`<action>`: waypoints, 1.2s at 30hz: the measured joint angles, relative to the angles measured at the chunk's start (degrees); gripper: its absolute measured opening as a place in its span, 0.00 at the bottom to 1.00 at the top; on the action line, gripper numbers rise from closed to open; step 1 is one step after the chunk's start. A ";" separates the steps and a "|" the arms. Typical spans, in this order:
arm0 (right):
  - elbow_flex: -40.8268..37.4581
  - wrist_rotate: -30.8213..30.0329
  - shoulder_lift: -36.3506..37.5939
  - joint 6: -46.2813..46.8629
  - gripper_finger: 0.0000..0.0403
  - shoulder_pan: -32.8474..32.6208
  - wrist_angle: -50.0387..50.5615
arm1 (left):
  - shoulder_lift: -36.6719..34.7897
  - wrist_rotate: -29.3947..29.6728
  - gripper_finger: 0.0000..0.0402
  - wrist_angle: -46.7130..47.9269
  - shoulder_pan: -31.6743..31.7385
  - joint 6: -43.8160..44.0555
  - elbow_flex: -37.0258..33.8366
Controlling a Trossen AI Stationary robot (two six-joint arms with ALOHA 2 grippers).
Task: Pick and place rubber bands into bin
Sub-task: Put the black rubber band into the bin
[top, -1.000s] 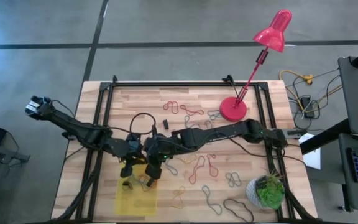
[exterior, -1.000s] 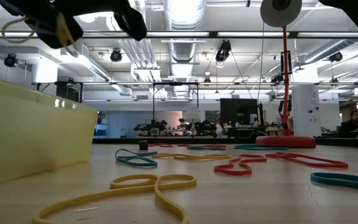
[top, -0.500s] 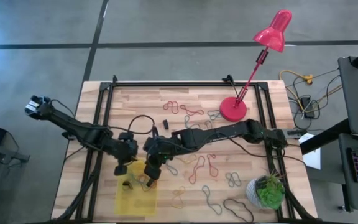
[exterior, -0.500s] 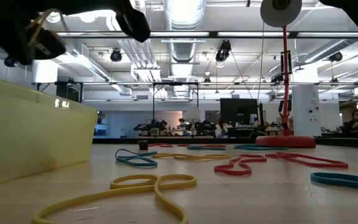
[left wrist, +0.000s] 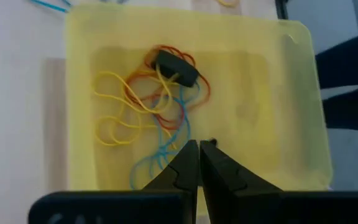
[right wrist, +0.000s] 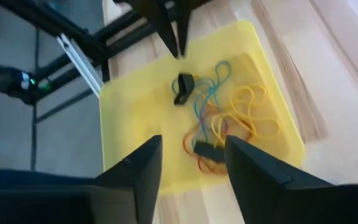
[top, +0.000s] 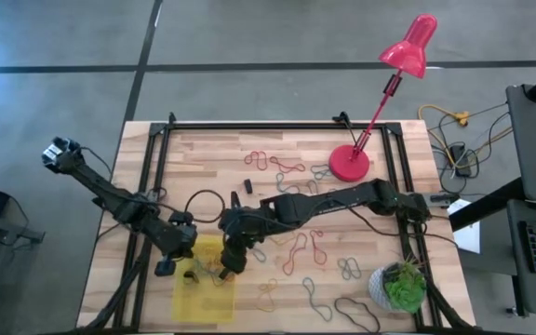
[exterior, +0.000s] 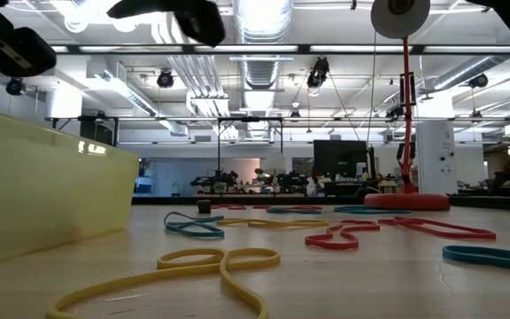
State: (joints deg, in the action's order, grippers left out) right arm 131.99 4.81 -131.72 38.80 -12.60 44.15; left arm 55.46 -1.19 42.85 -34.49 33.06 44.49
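The yellow bin [top: 203, 284] stands near the table's front edge, left of the middle. Yellow, red and blue rubber bands [left wrist: 157, 106] lie tangled on its floor. My right gripper [right wrist: 192, 140] hangs open above the bin [right wrist: 129, 112], nothing between its fingers; in the high view it [top: 229, 265] is over the bin's right part. My left gripper [left wrist: 199, 144] is shut and empty, above the bin's left edge [top: 166, 266]. More rubber bands [top: 296, 251] lie loose on the wood, among them a yellow one [exterior: 193, 266] and a red one [exterior: 388, 230].
Two small dark blocks [right wrist: 182, 87] lie in the bin among the bands. A black cable loop [top: 203, 200] lies behind the bin. A red lamp's base [top: 349, 165] stands at the far right, a potted plant [top: 400, 284] at the near right corner. Black frame rails [top: 152, 186] run along the table's sides.
My left gripper has swung away from the bin's middle toward the table's left and near edge. In the low view a tan band that hung by the grippers above the bin no longer shows. My right gripper has stayed over the bin.
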 joint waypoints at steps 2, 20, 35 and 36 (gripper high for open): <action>0.60 -0.31 0.86 -0.11 0.43 -0.39 3.96 | 0.00 0.04 0.00 -0.06 -1.21 1.89 0.00; -11.27 1.08 3.10 9.44 0.45 -24.94 43.69 | 0.56 0.04 0.00 -0.30 -4.71 7.10 0.00; -26.95 1.71 3.12 20.01 0.45 -33.27 32.21 | 2.36 0.04 0.00 -0.83 -4.67 7.10 0.00; -28.03 1.73 3.25 19.33 0.45 -33.26 30.99 | 2.44 0.04 0.00 -1.17 -4.67 7.13 0.00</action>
State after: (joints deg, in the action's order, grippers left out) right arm 103.96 6.54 -128.46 58.13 -45.86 75.14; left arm 57.90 -1.15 41.67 -39.16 40.18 44.49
